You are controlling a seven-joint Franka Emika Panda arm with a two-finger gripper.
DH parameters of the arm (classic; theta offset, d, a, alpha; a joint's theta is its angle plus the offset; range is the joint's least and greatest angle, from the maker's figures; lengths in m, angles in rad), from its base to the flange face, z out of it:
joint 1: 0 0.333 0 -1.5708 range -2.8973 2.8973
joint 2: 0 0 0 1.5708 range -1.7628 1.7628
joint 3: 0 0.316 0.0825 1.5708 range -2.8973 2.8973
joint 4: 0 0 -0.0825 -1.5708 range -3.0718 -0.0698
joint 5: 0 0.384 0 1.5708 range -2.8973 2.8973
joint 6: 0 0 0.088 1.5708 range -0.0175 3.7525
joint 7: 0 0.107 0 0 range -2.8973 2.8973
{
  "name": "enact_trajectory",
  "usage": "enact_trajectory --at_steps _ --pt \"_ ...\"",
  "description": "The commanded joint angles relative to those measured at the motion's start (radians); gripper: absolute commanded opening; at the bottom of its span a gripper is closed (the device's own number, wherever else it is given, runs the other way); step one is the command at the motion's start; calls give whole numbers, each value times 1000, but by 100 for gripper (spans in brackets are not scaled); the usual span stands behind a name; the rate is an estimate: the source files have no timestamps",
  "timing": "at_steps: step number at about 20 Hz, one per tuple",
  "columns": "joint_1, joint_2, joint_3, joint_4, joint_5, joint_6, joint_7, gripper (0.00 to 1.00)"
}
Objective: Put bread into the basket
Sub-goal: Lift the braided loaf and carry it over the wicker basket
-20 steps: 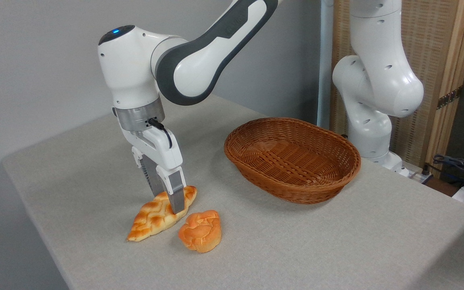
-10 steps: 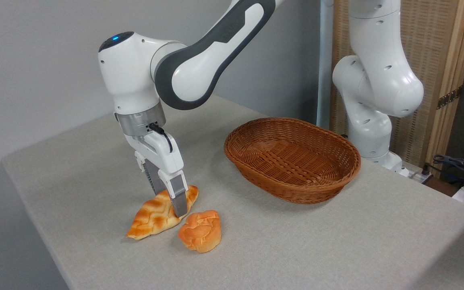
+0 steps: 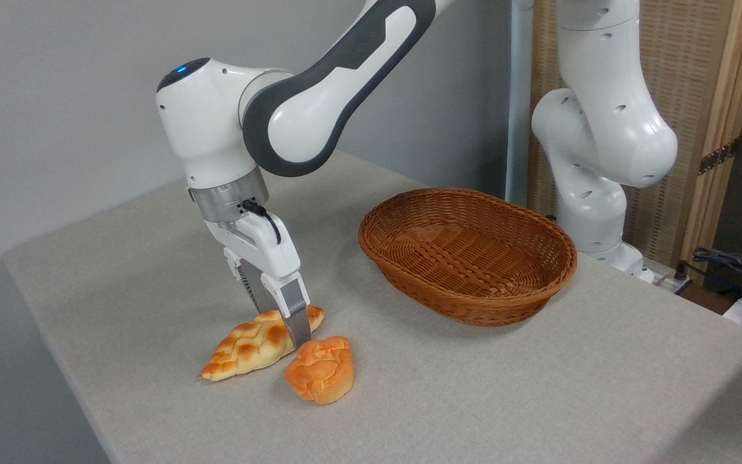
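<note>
Now bread [image 3: 252, 346] between the claw [image 3: 288, 330] fingers

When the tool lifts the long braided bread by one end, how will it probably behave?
The braided bread is between the open fingers near its right end, so the free pointed tip will probably droop or swing. Its bumpy crust likely resists slipping. It seems light.

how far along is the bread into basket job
Early stage. Done: the gripper is down at the braided loaf, one finger on each side. In hand: the grasp; the loaf lies on the table. Left: lift and carry to the empty basket.
</note>
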Motion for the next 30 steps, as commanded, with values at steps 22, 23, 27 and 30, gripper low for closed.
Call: enact_trajectory --at_steps 22,23,27,30 --pt "6 -71 7 112 -131 -145 -20 26" --pt "5 -96 3 112 -133 -199 -17 26" --pt "5 -232 3 89 -133 -466 27 37" --pt "6 -417 10 -32 -140 -517 61 38"
